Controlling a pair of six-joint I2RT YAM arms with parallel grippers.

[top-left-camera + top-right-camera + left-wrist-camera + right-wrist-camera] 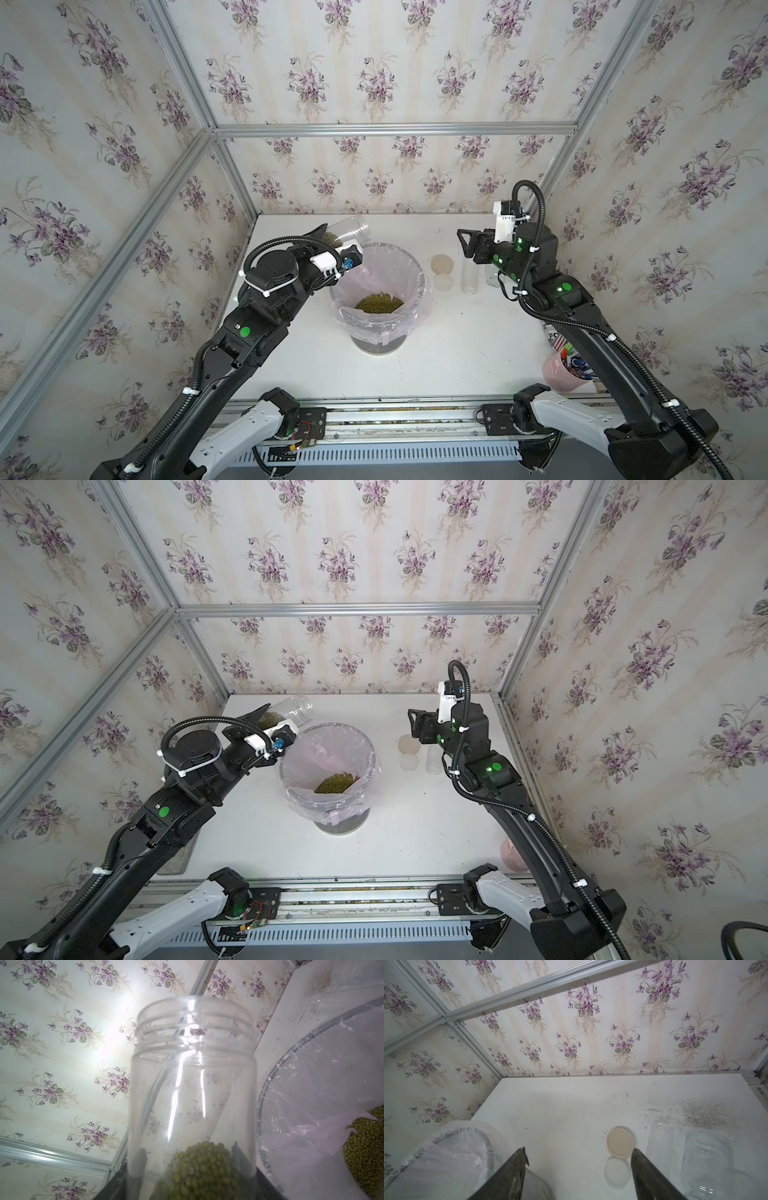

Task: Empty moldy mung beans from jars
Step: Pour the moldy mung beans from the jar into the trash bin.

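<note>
My left gripper (329, 237) is shut on the base of a clear, lidless jar (350, 230), also seen in the other top view (293, 707). The jar is tilted, its mouth pointing right just behind the far rim of the bin (419, 266). Mung beans (199, 1169) lie at the jar's gripped end, between the dark fingers (141, 1160). A heap of mung beans (379, 302) lies in the bin's pink bag. My right gripper (465, 246) hangs open and holds nothing, above two empty jars (660, 1142) (708, 1159), a tan lid (619, 1142) and a whitish lid (616, 1174).
A pink cup of pens (561, 372) and a printed can (555, 337) stand at the right front, partly behind the right arm. Papered walls with aluminium posts close in the back and both sides. Dark specks dust the table (708, 1113) behind the empty jars.
</note>
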